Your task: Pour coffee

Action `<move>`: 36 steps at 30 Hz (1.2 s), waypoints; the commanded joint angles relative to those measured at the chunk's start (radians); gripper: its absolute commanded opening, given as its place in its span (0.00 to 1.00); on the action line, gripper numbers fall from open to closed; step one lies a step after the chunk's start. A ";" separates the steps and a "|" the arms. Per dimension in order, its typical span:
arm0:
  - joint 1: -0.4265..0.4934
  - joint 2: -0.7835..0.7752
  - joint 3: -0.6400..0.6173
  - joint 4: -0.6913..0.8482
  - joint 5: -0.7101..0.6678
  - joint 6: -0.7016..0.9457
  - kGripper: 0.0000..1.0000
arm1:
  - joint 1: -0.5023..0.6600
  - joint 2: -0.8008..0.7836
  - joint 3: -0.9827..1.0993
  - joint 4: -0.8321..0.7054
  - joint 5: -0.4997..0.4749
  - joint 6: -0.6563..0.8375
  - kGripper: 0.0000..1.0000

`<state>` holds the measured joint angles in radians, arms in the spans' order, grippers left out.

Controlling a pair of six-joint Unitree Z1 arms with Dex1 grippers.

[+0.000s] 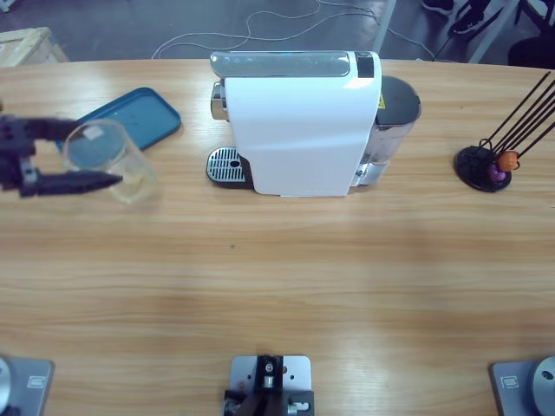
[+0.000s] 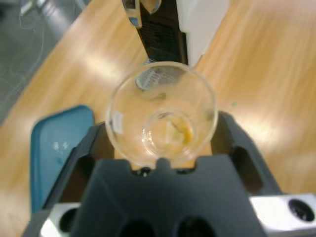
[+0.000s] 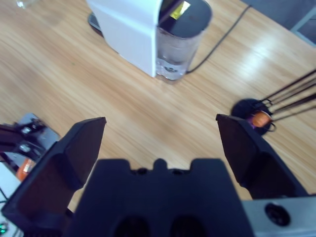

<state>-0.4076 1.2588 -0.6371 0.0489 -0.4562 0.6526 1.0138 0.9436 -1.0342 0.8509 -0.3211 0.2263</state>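
From the table's left edge I see my left gripper (image 1: 74,169) pinching a clear cup (image 1: 108,160) between its jaws, a thin coffee (image 2: 180,131) residue inside, wooden table (image 1: 277,286) below, while my right gripper (image 3: 160,140) hangs with jaws spread above bare wood.

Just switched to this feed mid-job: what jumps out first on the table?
The white coffee machine stands at the table's middle back, its drip tray pointing toward the left end effector. That end effector is shut on a clear cup by the blue tray; the cup looks nearly empty, with a yellowish trace at its bottom. A black capsule rack stands far right.
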 commanded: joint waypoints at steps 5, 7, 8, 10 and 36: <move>0.158 0.608 -0.263 -0.125 -0.343 0.320 0.00 | 0.012 -0.007 0.003 0.073 -0.057 -0.019 1.00; 0.155 0.647 -0.262 -0.150 -0.353 0.340 0.00 | 0.012 -0.009 0.002 0.090 -0.065 -0.019 1.00; 0.143 0.657 -0.263 -0.159 -0.355 0.343 0.00 | 0.011 -0.009 0.002 0.093 -0.069 -0.019 1.00; 0.098 0.678 -0.281 -0.166 -0.360 0.343 0.00 | 0.011 -0.003 0.004 0.092 -0.070 -0.018 1.00; -0.045 0.732 -0.347 -0.163 -0.217 0.254 0.62 | 0.005 0.004 0.026 0.058 -0.101 -0.007 1.00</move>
<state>-0.4291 1.9294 -0.9708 -0.0989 -0.7579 0.9660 1.0137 0.9371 -1.0375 0.9162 -0.4013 0.2207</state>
